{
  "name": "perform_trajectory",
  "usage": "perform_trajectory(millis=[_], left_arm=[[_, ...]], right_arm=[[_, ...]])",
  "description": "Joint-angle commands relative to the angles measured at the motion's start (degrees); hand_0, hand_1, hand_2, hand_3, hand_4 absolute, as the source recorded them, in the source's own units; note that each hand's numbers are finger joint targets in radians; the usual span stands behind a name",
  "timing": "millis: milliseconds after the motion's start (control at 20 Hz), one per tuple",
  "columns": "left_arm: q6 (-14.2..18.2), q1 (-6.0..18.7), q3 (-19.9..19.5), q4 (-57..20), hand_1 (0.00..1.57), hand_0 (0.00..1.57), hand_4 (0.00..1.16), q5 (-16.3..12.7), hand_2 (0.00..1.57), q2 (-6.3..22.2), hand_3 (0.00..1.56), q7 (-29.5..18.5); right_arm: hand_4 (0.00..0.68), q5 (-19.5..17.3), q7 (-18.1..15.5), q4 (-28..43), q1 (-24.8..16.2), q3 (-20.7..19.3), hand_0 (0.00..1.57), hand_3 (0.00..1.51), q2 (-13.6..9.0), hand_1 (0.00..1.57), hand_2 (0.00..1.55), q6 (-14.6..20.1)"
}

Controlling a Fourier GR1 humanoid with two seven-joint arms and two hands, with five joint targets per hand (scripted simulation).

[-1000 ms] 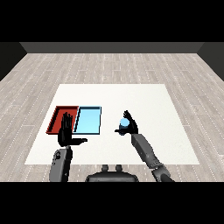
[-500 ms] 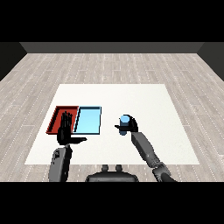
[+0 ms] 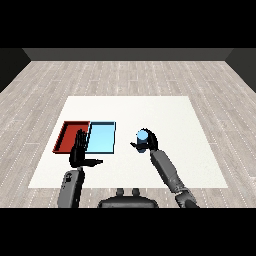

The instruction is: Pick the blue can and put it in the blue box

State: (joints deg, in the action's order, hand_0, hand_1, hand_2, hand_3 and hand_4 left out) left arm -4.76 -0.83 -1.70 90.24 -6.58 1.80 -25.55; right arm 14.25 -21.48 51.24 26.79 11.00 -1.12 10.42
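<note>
My right hand (image 3: 148, 144) is curled round the blue can (image 3: 142, 137), upright just right of the light blue tray (image 3: 101, 138) on the white table (image 3: 165, 112), while my left hand (image 3: 80, 152) rests with straight fingers over the near edge of the red tray (image 3: 67, 135). I judge the can light, rigid and smooth-walled, hence liable to slip, and best taken about its mid-height. Only a band of the can's side is hidden behind my thumb, and I cannot tell whether it touches the table.
</note>
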Motion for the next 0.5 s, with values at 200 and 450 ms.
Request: perform_trajectory(millis=[200, 450], left_arm=[[5.84, 3.11, 7.59, -2.76, 0.00, 0.00, 0.00, 0.76, 0.00, -1.75, 0.00, 4.46], [2.33, 5.81, 6.87, -4.81, 0.00, 0.00, 0.00, -0.73, 0.00, -1.79, 0.00, 7.25]], right_arm=[[0.648, -1.34, 3.50, 10.31, 0.68, -0.86, 1.49, 1.40, -2.75, 1.49, 1.45, -2.00], [0.665, -4.26, 3.77, 13.65, 2.18, 0.59, 1.44, 1.42, 0.27, 1.44, 1.44, -0.58]])
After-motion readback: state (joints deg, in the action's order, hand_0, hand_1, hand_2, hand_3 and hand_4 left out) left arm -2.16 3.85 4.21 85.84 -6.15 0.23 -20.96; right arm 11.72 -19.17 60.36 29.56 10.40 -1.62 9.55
